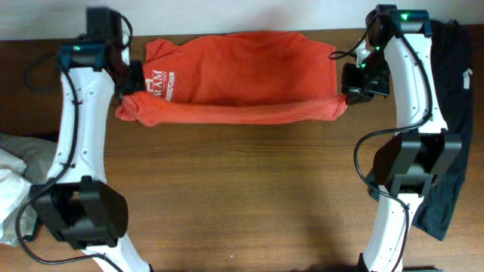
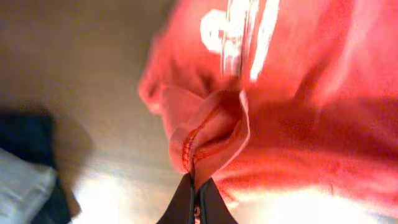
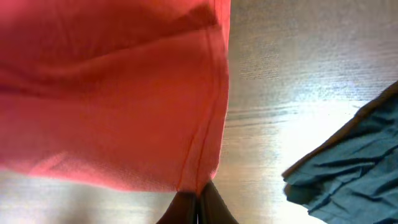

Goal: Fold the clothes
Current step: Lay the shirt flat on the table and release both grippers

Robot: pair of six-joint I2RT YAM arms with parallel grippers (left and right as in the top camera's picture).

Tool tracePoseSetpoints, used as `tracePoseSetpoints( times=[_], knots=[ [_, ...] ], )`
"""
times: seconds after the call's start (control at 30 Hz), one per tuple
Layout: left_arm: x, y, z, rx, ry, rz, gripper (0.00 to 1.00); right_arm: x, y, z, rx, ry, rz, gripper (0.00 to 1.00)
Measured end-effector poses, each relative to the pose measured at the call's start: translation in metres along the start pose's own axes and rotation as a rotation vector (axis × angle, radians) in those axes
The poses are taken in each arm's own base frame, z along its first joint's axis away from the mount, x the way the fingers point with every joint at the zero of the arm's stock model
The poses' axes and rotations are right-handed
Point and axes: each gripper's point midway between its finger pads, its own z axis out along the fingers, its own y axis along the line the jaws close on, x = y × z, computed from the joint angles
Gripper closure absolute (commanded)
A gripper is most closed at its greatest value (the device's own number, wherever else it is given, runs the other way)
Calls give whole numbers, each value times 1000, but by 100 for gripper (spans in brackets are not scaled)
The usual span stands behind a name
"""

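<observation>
Red shirt [image 1: 242, 75] stretches left to right across the far table [image 1: 242, 189] edge; left tool [image 1: 128, 81] and right tool [image 1: 348, 87] each pinch one end, clamped closed on cloth.

T-shirt [image 1: 249, 75]: far middle of table [image 1: 242, 189] | second garment [image 1: 454, 91]: right edge | clothes heap [image 1: 11, 181]: left edge

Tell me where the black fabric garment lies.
In the overhead view, the black fabric garment lies at the table's right edge, outside the right arm, apart from the red-orange T-shirt.
</observation>
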Motion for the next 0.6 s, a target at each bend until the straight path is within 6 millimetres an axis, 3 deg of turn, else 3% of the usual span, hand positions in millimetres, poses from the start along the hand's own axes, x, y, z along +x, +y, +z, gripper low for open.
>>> tracePoseSetpoints(
  times=[0.13, 0.2, 0.3, 0.4, 0.43, 0.47, 0.57, 0.6],
  knots=[
    [47, -10, 53, 20, 126, -1, 99, 15, -5, 19, 10, 82, 10, 96],
    [68, -16, 70, 25, 170, 6, 99, 24, -6, 31, 13, 97, 8, 96],
    [74, -20, 55, 41, 130, 9, 99, 52, -8, 43, 11, 63, 0, 96],
    [73, -20, 21, 65, 58, -26, 99, 95, -15, 55, 7, 37, 19, 96],
    [82, -22, 17, 68, 62, -33, 99, 104, -17, 60, 7, 40, 31, 96],
    [94, -28, 18, 71, 71, -25, 99, 126, -23, 76, 13, 71, 44, 96],
    [130, -43, 22, 68, 80, -3, 99, 150, -32, 95, 23, 73, 72, 96],
    [147, -48, 15, 75, 72, 3, 99, 160, -34, 97, 24, 68, 90, 96]
  ],
)
